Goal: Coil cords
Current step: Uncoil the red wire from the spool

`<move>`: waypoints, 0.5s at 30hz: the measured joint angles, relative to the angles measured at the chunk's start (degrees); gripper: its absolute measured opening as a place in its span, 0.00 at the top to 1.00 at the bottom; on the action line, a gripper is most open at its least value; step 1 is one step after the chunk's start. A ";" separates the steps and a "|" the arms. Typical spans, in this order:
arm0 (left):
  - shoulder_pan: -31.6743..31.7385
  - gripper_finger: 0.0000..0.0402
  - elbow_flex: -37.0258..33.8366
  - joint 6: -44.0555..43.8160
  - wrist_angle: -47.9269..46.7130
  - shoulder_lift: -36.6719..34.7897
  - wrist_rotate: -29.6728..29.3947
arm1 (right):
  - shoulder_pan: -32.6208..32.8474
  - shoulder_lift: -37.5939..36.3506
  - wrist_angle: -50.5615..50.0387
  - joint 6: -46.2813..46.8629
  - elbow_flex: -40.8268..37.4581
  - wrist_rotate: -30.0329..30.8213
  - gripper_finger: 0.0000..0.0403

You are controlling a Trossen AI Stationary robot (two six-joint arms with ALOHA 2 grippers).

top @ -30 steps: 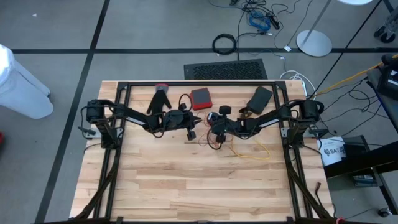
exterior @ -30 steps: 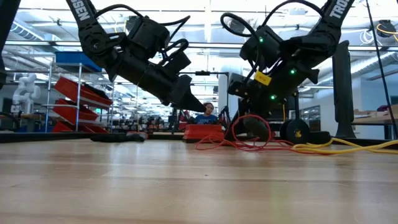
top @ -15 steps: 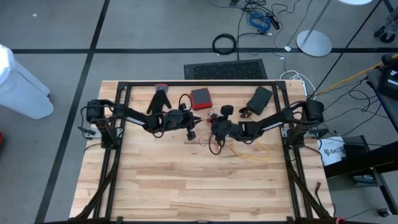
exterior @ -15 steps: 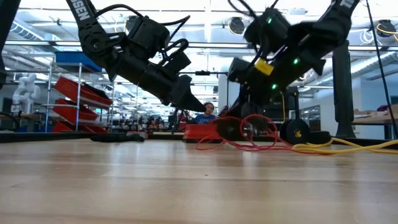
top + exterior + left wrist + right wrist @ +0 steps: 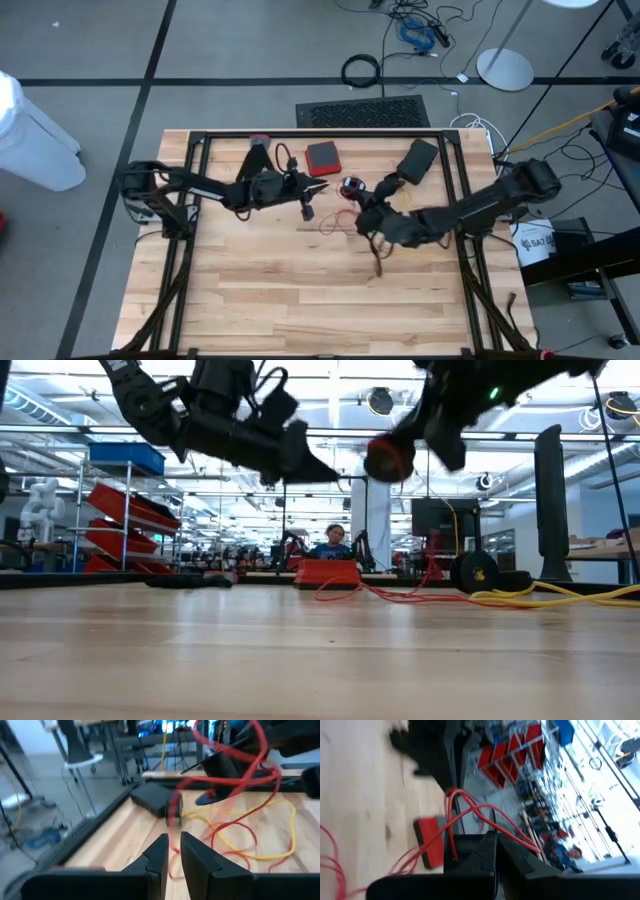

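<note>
A red cord is partly wound into a small coil (image 5: 390,458) that hangs in the air at my right gripper (image 5: 405,445), which is shut on it. The rest of the red cord (image 5: 335,225) lies in loose loops on the table's middle. A yellow cord (image 5: 240,837) lies on the wood beside it, mostly under my right arm in the high view. My left gripper (image 5: 172,851) hovers level just left of the coil. It has a narrow gap between its fingers and nothing in it. My right gripper pinches strands of the red cord (image 5: 454,851) between its two shut fingers, which lie nearly level above the table. The wound coil (image 5: 350,187) sits at the fingertips, lifted clear. Loops arch over the fingers (image 5: 485,815), and the rest trails slack to the table.
A red box (image 5: 322,158), a black glove (image 5: 257,158) and a black pouch (image 5: 418,155) lie along the far edge inside the black frame (image 5: 320,134). The near half of the table is bare wood (image 5: 320,300).
My right gripper has shut on the red cord, risen well above the table and rolled over. The coil, on the wood a second ago, is now lifted clear. My left gripper has risen a little and tipped up to level.
</note>
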 joint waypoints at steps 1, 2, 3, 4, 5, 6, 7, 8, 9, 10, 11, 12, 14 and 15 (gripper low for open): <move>-0.44 0.86 0.00 1.35 0.09 -0.81 0.00 | 1.03 -1.26 0.15 -0.66 -0.02 0.00 1.00; -0.94 0.86 0.00 2.65 0.11 -1.69 0.04 | 2.13 -2.40 0.78 -1.56 -0.02 0.11 1.00; -1.42 0.86 0.00 3.96 0.20 -2.46 0.26 | 3.23 -3.53 2.14 -2.64 -0.02 0.31 1.00; -2.01 0.86 0.00 5.17 0.46 -3.02 0.36 | 4.32 -4.63 3.95 -3.75 -0.02 0.37 1.00; -2.55 0.86 0.00 6.31 0.48 -3.59 0.47 | 5.41 -5.61 6.14 -5.20 0.00 0.38 1.00; -3.02 0.86 0.00 7.32 0.42 -4.11 0.48 | 6.39 -6.40 8.80 -7.11 0.00 0.45 1.00; -3.41 0.86 0.00 8.08 0.56 -4.60 0.45 | 7.21 -7.00 11.65 -9.17 -0.02 0.50 1.00; -3.72 0.86 0.00 8.80 0.91 -5.00 0.34 | 8.04 -7.40 14.27 -11.54 0.00 0.48 1.00; -3.98 0.86 0.00 9.07 1.31 -5.39 0.13 | 8.87 -7.68 16.62 -13.50 0.00 0.22 1.00; -4.16 0.86 0.00 9.21 1.27 -5.73 0.03 | 9.52 -8.08 17.80 -14.91 0.00 -0.78 1.00; -4.17 0.86 0.00 9.23 1.35 -5.91 0.00 | 10.18 -8.67 17.72 -15.65 0.00 -2.27 1.00; -4.17 0.86 0.00 9.23 1.43 -6.16 -0.02 | 10.78 -9.40 16.96 -15.72 0.00 -3.95 1.00; -4.17 0.86 0.00 9.21 1.47 -6.60 -0.11 | 11.79 -10.86 13.90 -13.72 0.00 -7.40 1.00; -4.17 0.86 0.00 9.19 1.80 -6.65 -0.20 | 12.18 -11.72 11.73 -11.98 0.00 -9.24 1.00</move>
